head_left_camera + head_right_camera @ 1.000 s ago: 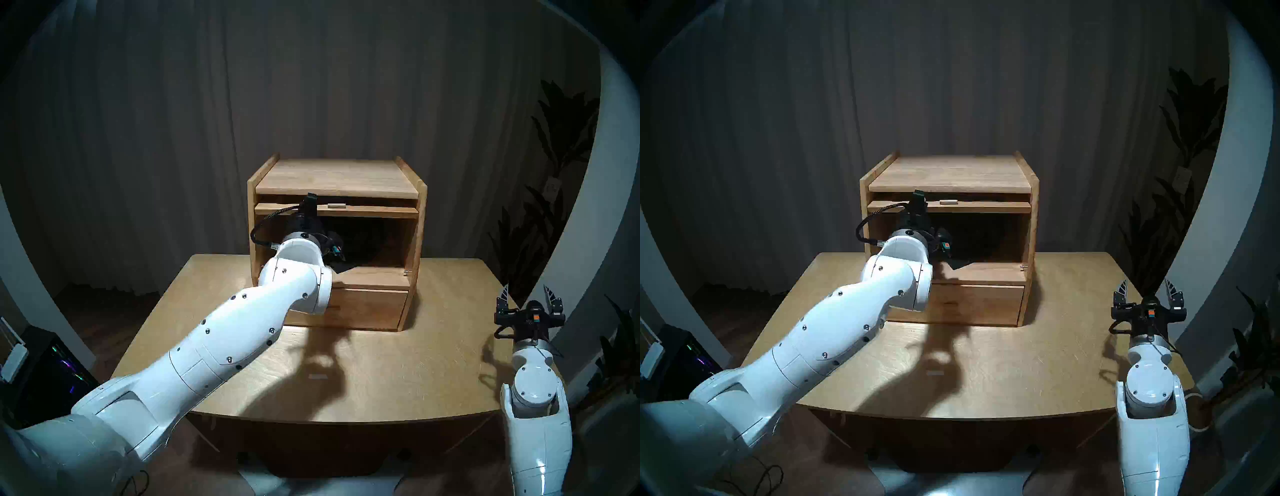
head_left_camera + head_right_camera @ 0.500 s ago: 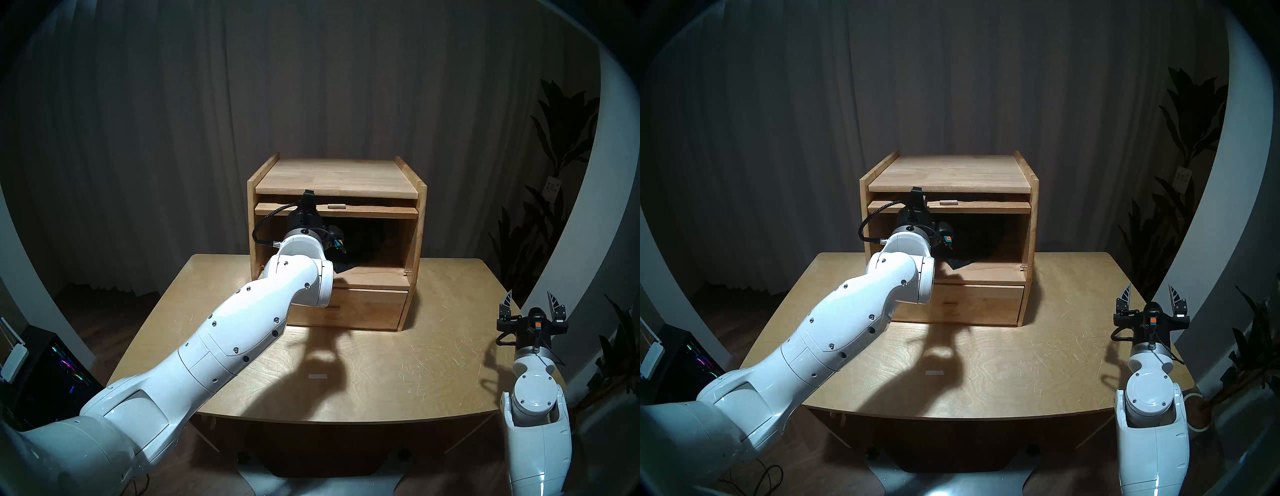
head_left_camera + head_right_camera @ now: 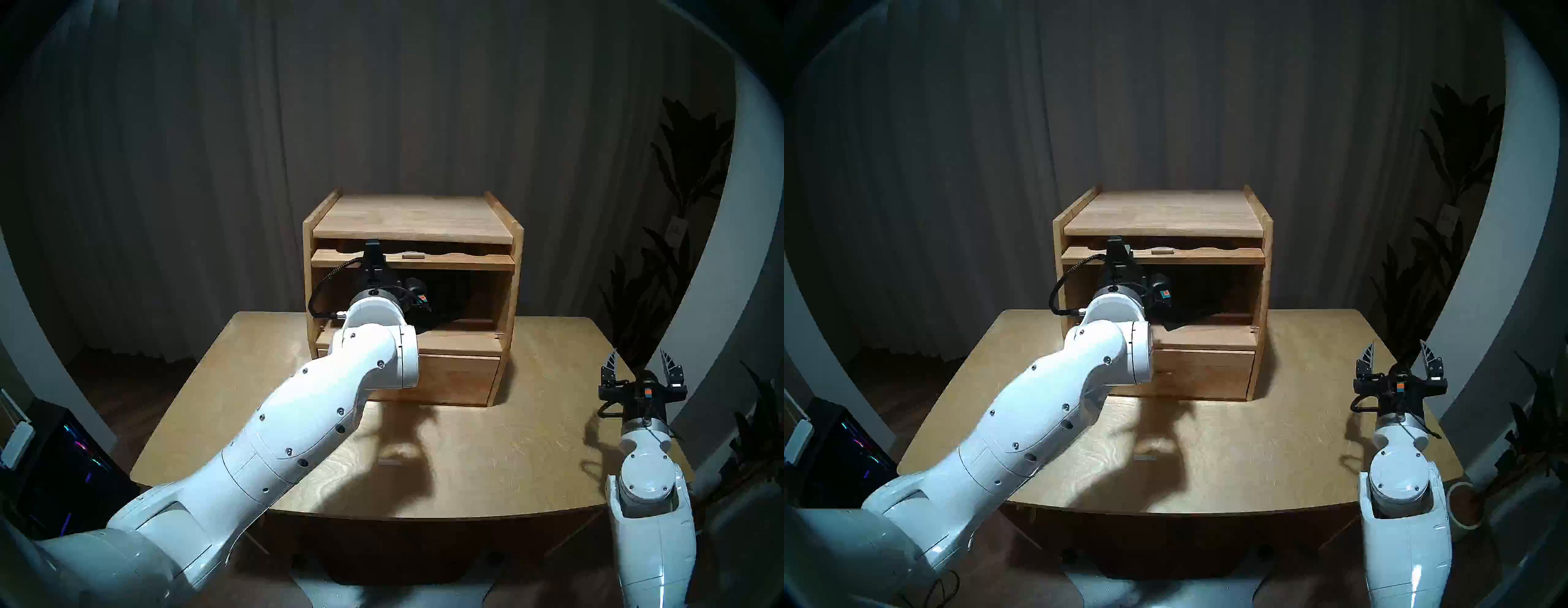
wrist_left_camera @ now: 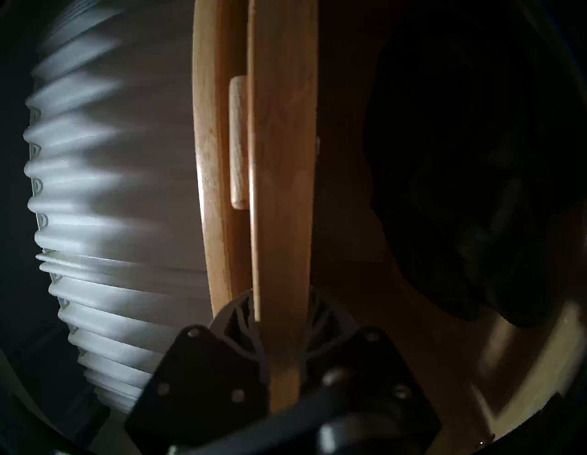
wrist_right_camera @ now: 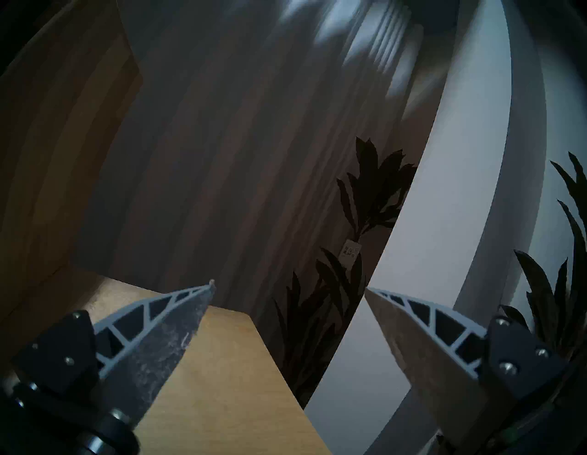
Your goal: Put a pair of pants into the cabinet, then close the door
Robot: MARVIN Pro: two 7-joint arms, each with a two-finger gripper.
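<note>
The tabletop carries the cabinet at its far middle, upper compartment open, drawer below it shut. Your left arm reaches across to the top of that opening.

The door lies flat just under the cabinet's top, its front edge sticking out a little, so it is not yet closed. The pants sit as a dark heap inside the compartment, with one corner resting behind the front lip.

In the wrist view, the left end effector is clamped on the door's front edge, one finger on each face, below the knob. The right end effector hangs over the tabletop's right side, fingers spread and holding nothing.

By my reading, you have the pants stowed and the closing step is in hand. Next, draw the door out towards you along its track, then let it swing down over the opening. Watch that near corner: it may catch under the door's lower edge.
</note>
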